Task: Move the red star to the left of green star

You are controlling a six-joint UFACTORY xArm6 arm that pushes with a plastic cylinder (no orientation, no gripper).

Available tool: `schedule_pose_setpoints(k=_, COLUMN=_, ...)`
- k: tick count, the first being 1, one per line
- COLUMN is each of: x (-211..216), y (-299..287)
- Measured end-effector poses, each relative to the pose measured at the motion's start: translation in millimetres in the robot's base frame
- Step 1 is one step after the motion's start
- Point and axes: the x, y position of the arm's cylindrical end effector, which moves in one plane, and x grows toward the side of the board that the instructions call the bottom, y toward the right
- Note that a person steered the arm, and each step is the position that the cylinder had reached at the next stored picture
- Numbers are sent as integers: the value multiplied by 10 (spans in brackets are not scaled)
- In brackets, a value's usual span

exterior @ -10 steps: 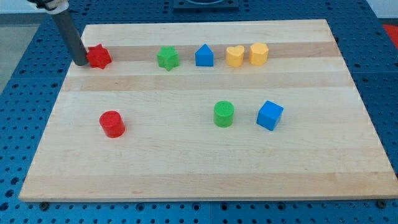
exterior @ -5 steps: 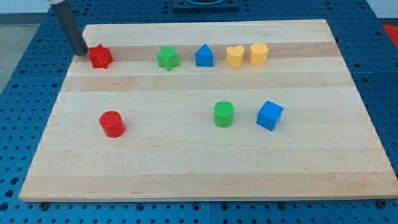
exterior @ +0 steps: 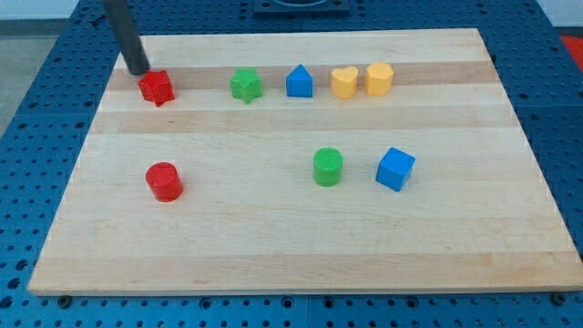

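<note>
My tip (exterior: 138,70) sits at the far left of the bench (exterior: 273,246), just beyond and to the left of the red star (exterior: 157,87), touching or nearly touching its far-left corner; there are no jaws on this rod, so no jaw state can be told. The red star lies in the far row, left of the green star (exterior: 245,85) with a clear gap between them, and further right in that row stand a blue house-shaped block (exterior: 299,81), a yellow heart (exterior: 343,82) and a yellow hexagon (exterior: 379,79). Nearer, a red cylinder (exterior: 165,181) stands at left, with a green cylinder (exterior: 328,168) and a blue cube (exterior: 395,169) toward the right.
</note>
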Motion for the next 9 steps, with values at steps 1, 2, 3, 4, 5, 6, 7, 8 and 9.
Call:
schedule_pose_setpoints(k=1, x=-22, y=-284)
schedule_pose_setpoints(k=2, x=206, y=-279)
schedule_pose_setpoints(k=3, x=458, y=-181)
schedule_pose_setpoints(k=4, x=476, y=96)
schedule_pose_setpoints(k=5, x=476, y=448)
schedule_pose_setpoints(k=6, x=504, y=469)
schedule_pose_setpoints(k=7, x=657, y=398)
schedule_pose_setpoints(k=8, x=839, y=404)
schedule_pose_setpoints(k=9, x=860, y=544)
